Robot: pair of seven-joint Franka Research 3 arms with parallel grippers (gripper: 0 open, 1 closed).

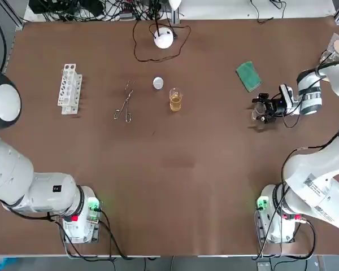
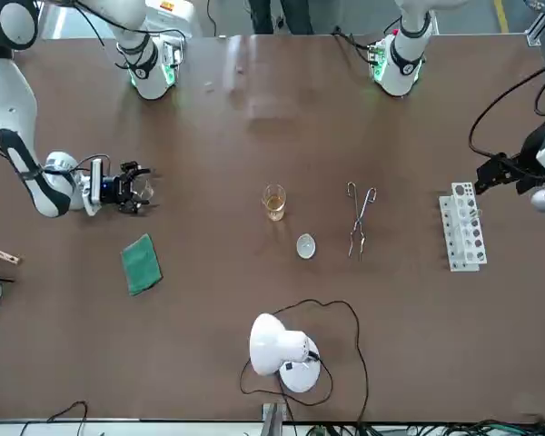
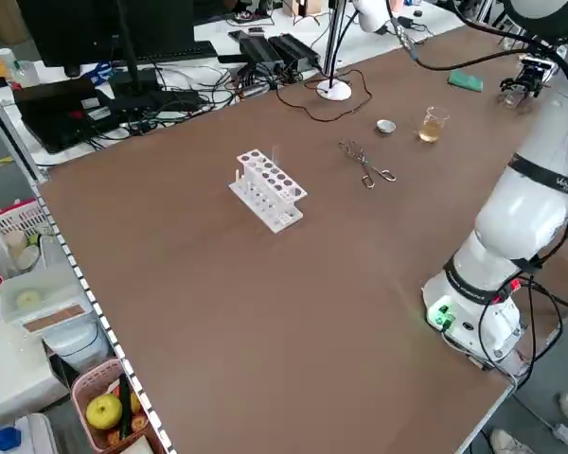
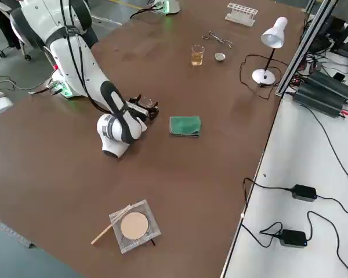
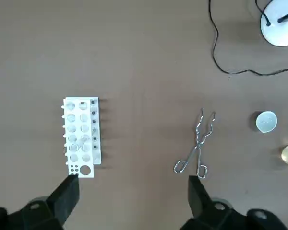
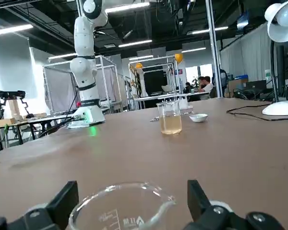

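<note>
The right gripper (image 1: pixel 262 108) lies low over the table (image 1: pixel 186 186) at its right side, near the green cloth (image 1: pixel 248 75). Its fingers (image 6: pixel 65 199) are spread wide, one on each side of the empty glass beaker (image 6: pixel 122 206), which stands upright between them. They are not pressed on the glass: one finger seems to be just at the wall, while on the other side a gap shows beside the spout.

In my judgement, the grasp will be good only if the beaker is first centred, because otherwise the nearer finger pushes it sideways on the table. The pads should meet the round wall below the rim, not the spout, and they should close slowly, since the glass is thin and smooth.

The left gripper (image 5: pixel 133 184) hangs high over the test tube rack (image 5: pixel 81 136) with its fingers apart and holds nothing. The crucible tongs (image 5: pixel 198 143) lie near the rack.

The beaker carries printed scale marks, but the figures cannot be read. A label on the right arm is also too small to read.
</note>
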